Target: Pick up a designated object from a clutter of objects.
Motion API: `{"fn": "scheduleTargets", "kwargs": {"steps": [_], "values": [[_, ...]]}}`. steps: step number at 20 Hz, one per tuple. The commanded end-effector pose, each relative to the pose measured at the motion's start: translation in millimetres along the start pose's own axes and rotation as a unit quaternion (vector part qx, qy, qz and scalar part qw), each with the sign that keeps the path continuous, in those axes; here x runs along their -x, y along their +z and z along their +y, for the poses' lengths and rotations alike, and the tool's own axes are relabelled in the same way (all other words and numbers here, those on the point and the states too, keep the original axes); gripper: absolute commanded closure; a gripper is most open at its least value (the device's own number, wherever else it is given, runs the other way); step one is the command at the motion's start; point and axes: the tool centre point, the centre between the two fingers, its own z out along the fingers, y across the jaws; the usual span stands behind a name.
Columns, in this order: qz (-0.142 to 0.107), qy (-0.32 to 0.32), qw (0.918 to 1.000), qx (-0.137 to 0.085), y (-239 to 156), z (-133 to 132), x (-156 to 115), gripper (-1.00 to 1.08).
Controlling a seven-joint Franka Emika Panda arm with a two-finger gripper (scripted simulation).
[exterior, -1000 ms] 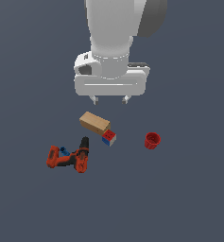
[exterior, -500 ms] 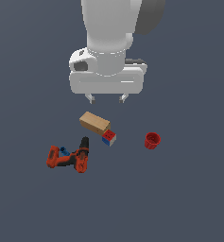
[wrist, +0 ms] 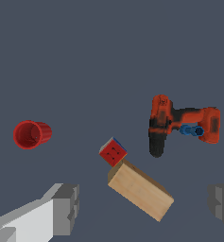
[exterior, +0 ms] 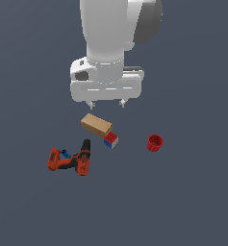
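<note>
The designated object, a plain tan oblong box (exterior: 95,125) (wrist: 140,190), lies flat on the dark floor. One of its ends meets a small red-blue-white cube (exterior: 111,140) (wrist: 113,151). My gripper (exterior: 106,103) (wrist: 144,208) hangs open above the box, a little behind it in the exterior view, with nothing between its fingers. In the wrist view the box lies between the two fingertips (wrist: 66,208). The rest of the clutter of objects is a small red cup (exterior: 155,142) (wrist: 31,134), an orange-and-black power drill (exterior: 69,159) (wrist: 182,124) and a small blue object by the drill's handle.
The drill lies toward the exterior view's left, in front of the box. The cup stands upright toward the exterior view's right, apart from the cube. Plain dark floor surrounds the objects.
The arm has shifted slightly toward the exterior view's left and moved a little lower over the box. None of the objects has moved.
</note>
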Motion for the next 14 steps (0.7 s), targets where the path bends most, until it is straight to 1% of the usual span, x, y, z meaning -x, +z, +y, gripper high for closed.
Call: {"fn": "scheduleTargets", "kwargs": {"steps": [1, 7, 14], "values": [[0.0, -0.016, 0.9999, -0.001, 9, 3, 2, -0.92], [-0.001, -0.069, 0.9976, -0.004, 37, 11, 11, -0.92], [-0.001, -0.142, 0.9898, -0.007, 74, 22, 25, -0.92]]}}
